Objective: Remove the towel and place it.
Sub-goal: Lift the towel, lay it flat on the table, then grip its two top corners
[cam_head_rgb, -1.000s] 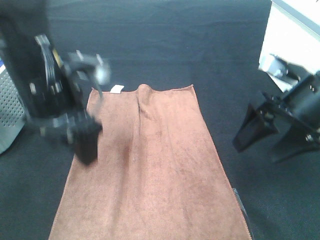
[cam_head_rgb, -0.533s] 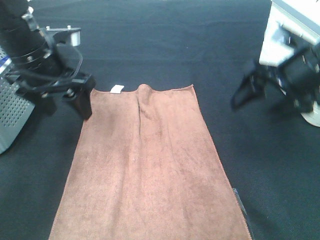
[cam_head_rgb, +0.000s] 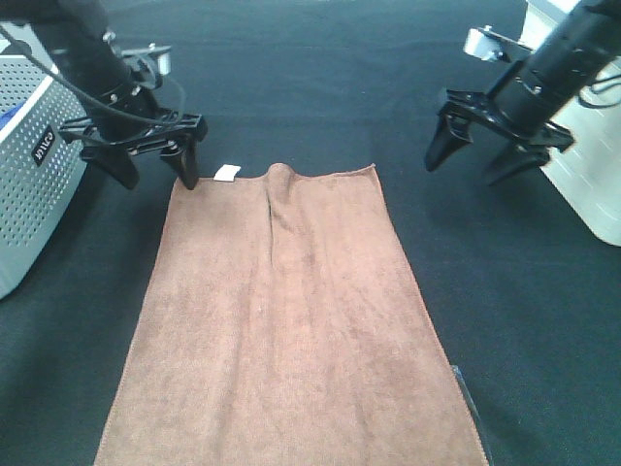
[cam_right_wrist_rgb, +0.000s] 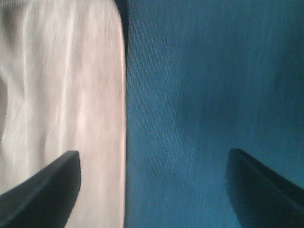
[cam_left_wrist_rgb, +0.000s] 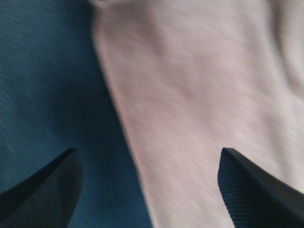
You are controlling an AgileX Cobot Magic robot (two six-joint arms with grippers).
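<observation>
Exterior high view: I am looking down on a dark table covering [cam_head_rgb: 320,78] with the work spread across it.
Far left: a perforated grey box [cam_head_rgb: 24,194] is sitting at the edge of the picture.
Left claw: the left gripper [cam_head_rgb: 157,175] is hanging at the towel's far left corner, jaws standing wide and gripping nothing. Its inner finger [cam_head_rgb: 186,165] is not touching the cloth.
Left wrist view: I am seeing the towel's blurred side edge running between the two spread fingers [cam_left_wrist_rgb: 42,190].
Tag: a small white tag [cam_head_rgb: 226,173] is lying at the far edge, just beside that inner finger.
Task thing: the towel [cam_head_rgb: 291,330] is lying flat in the middle of the covering, with a raised fold [cam_head_rgb: 279,189] running back from its far edge.
Right claw: the right gripper [cam_head_rgb: 464,167] is hanging over bare covering, apart from the towel's far right corner, jaws spread wide and empty.
Right wrist view: I am seeing towel edge and covering between its fingers [cam_right_wrist_rgb: 266,190].
Far right: a white unit [cam_head_rgb: 592,194] is standing behind that arm.
</observation>
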